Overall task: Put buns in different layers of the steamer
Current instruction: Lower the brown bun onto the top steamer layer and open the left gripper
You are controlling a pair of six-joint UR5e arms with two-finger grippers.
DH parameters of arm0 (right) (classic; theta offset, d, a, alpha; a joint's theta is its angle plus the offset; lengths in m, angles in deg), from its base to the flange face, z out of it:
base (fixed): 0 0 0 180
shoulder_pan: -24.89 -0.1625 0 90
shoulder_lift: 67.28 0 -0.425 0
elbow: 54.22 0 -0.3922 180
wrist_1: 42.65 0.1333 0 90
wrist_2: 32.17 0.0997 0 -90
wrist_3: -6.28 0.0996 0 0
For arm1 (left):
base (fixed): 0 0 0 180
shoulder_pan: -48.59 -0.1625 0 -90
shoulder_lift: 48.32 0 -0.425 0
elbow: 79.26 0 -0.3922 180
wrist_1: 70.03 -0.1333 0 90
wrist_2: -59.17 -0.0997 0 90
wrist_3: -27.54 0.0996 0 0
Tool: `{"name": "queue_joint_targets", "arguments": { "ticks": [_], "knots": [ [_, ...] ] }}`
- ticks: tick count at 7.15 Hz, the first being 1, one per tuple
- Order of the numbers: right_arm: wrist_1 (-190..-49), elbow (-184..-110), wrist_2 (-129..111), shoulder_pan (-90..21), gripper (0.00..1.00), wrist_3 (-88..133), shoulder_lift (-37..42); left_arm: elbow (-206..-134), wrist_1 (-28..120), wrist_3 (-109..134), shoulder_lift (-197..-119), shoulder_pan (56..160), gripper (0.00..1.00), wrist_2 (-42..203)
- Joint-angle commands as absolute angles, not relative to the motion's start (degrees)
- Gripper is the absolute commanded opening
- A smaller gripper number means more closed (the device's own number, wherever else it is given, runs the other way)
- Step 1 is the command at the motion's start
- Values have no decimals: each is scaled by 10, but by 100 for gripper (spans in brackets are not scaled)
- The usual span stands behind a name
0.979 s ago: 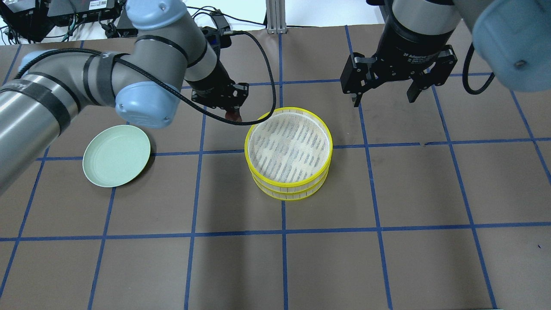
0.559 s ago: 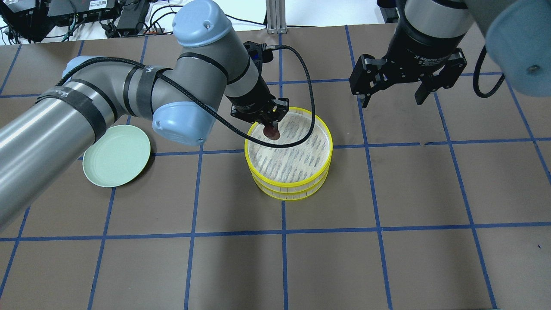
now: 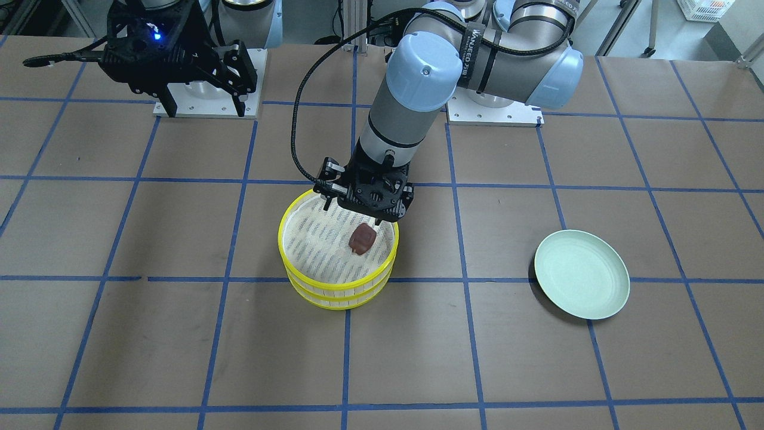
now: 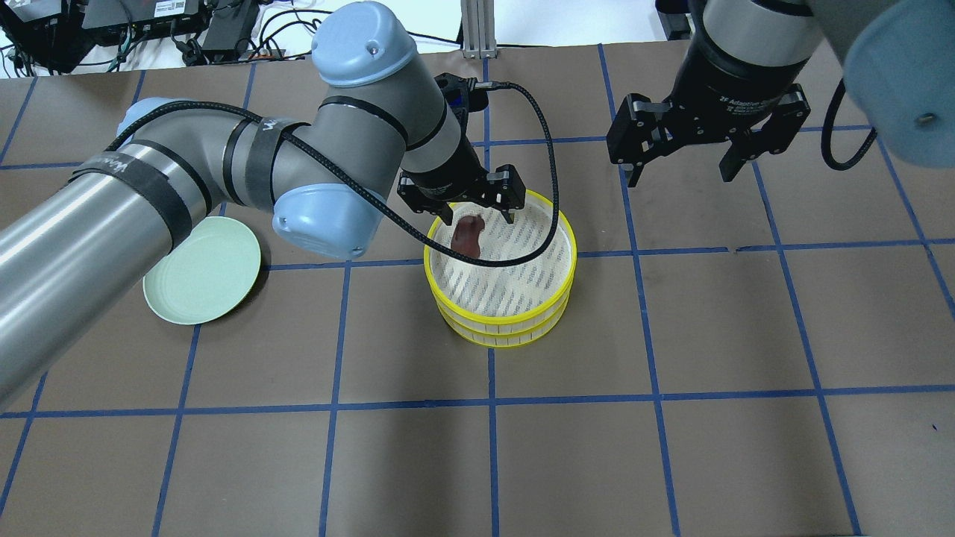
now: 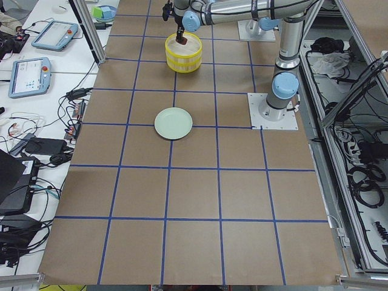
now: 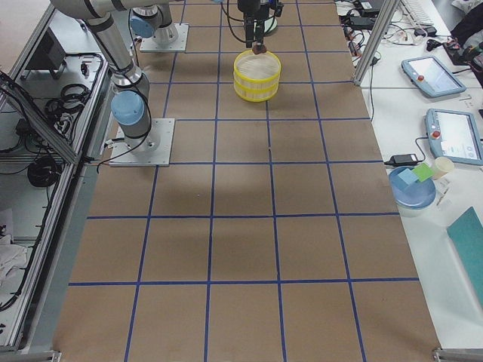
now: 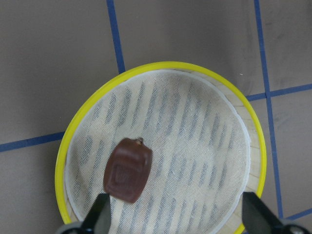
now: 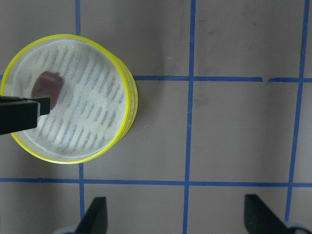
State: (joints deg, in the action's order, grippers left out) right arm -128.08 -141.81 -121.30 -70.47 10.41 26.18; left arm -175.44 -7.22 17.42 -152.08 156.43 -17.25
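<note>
The steamer (image 4: 572, 262) stands mid-table as two stacked yellow-rimmed trays; it also shows in the front view (image 3: 280, 240) and both wrist views (image 7: 61, 161) (image 8: 133, 97). The dark reddish-brown bun (image 4: 466, 235) is in mid-air, falling towards the top tray's mesh near the back-left rim, also seen from the front (image 3: 362, 238) and from the left wrist (image 7: 127, 169). My left gripper (image 4: 478, 213) is open just above it, with a finger on either side and not touching it. My right gripper (image 4: 680, 177) is open and empty, behind and to the right of the steamer. The cream-white bun is out of sight.
A pale green plate (image 4: 201, 270) lies to the left of the steamer with nothing on it, partly under my left arm. My left arm's black cable (image 4: 548, 186) loops over the steamer's back rim. Brown paper with blue tape lines covers the table.
My left gripper carried the brown bun rightward over the steamer, then opened; the bun is now falling towards the top tray. The right gripper shifted slightly right.
</note>
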Motion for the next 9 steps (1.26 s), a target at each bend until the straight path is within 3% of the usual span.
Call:
{"name": "queue_joint_targets", "arguments": {
  "ticks": [1,3,9],
  "knots": [
    [-1281,-1418,-1213,-705,100,104,261,-1755,-67,168,-1520,1569,100,-170],
    [-1283,-1411,-1215,-701,100,109,258,-1746,-17,179,-1501,1545,100,-231],
    [-1280,-1408,-1215,-692,100,109,259,-1662,193,304,-1400,1346,100,-326]
  ]
}}
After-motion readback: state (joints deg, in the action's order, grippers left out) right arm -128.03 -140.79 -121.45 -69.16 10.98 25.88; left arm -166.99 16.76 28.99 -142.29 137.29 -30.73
